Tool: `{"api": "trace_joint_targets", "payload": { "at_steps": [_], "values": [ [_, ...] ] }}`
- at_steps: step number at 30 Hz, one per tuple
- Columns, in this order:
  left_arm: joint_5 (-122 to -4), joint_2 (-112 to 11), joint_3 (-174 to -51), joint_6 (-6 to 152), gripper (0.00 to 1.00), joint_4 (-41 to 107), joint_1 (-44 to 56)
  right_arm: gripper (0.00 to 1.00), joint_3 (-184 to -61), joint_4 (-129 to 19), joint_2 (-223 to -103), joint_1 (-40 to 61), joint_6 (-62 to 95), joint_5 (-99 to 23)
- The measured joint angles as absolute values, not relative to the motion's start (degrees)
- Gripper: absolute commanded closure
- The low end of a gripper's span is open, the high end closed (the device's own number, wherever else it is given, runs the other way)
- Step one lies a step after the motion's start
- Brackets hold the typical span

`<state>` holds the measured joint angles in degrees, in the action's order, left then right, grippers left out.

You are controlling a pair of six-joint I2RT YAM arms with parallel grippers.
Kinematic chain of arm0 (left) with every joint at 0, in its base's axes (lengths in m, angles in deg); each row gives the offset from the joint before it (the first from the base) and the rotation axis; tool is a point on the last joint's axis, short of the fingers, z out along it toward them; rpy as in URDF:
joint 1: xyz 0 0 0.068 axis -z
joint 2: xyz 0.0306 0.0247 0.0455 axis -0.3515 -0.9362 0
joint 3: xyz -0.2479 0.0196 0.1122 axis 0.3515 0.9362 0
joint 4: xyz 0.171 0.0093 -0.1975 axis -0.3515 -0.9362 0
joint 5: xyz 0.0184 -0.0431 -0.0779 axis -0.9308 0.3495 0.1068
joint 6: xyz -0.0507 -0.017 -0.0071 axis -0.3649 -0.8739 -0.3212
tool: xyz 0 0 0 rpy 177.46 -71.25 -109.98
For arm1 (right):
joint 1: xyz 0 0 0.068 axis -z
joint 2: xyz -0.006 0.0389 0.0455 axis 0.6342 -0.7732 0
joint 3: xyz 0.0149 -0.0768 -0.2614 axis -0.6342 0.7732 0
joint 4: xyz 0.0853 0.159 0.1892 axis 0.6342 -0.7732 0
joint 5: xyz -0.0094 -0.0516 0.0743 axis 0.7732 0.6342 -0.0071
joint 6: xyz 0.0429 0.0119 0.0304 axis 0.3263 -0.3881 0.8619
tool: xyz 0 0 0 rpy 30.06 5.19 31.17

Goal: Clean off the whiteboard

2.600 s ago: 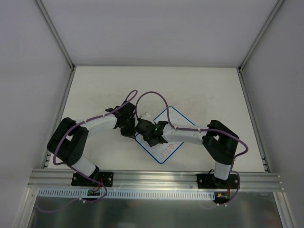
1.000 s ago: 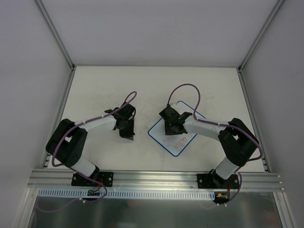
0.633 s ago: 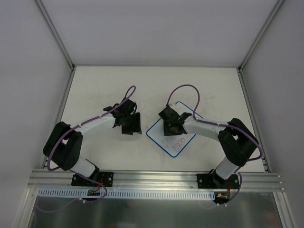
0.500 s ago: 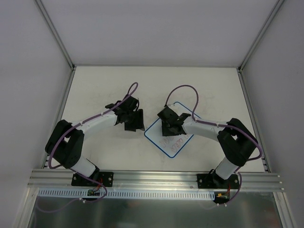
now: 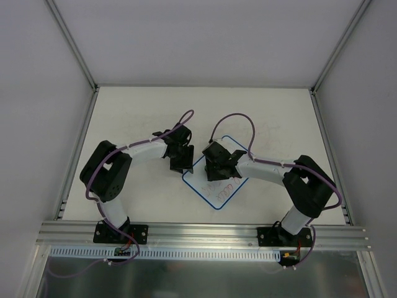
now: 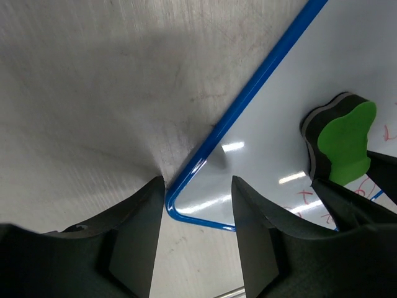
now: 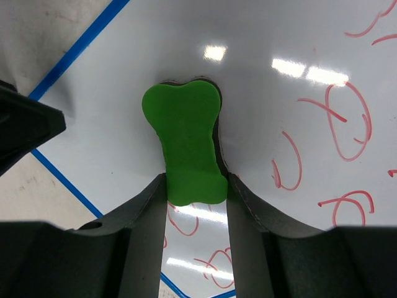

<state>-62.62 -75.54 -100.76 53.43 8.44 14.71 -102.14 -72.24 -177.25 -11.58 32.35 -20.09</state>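
My left gripper [image 6: 197, 186] has its jaws apart, one finger on either side of the near rounded corner of the whiteboard [image 6: 279, 124]. The blue rim runs up and away between them. From the left wrist view I cannot tell whether either finger touches the rim; I see a thin gap on the left side and the right finger overlapping the board's edge.

My right gripper [image 7: 196, 180] is clamped on the green bone-shaped eraser [image 7: 183, 136], pinching its nearer lobe between both fingers. The far lobe sticks out ahead of the fingertips. The eraser's dark underside sits down on the board's white surface, and I see its shadow tight around it.

The whiteboard lies flat on the table [image 5: 124, 118], near the middle and a little toward my right arm. It is turned so it reads as a diamond from overhead. One corner points at my left gripper and another at the arm bases.

Red scribbles [image 7: 347, 118] fill the part of the board to the right of and below the eraser in the right wrist view. The patch around and above the eraser looks clean and glossy, with lamp reflections on it.

From overhead, both grippers sit close together at the board's left side, the left at the corner and the right over the surface.
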Motion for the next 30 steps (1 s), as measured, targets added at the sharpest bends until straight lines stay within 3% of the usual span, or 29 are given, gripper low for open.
{"api": "trace_joint_targets", "payload": {
  "at_steps": [4,12,26,27,30],
  "values": [
    [-62.7,-76.3,-101.7,55.2,0.59,8.5,14.7,1.00,-102.1,-71.6,-177.4,-12.3,32.1,-20.5],
    [-63.7,-76.9,-101.8,58.5,0.99,8.3,14.6,1.00,-102.1,-71.4,-177.5,-12.9,31.3,-20.7],
    [-61.5,-62.8,-84.9,54.8,1.00,13.0,15.9,0.98,-102.1,-71.2,-177.4,-14.6,31.3,-20.7],
    [-61.5,-62.0,-84.3,54.7,0.98,12.6,16.2,0.98,-102.1,-71.2,-177.4,-14.6,31.3,-20.5],
    [-61.5,-61.4,-84.1,54.5,0.79,11.2,16.2,0.98,-102.1,-71.3,-177.3,-14.6,31.6,-20.2]
  ]
}}
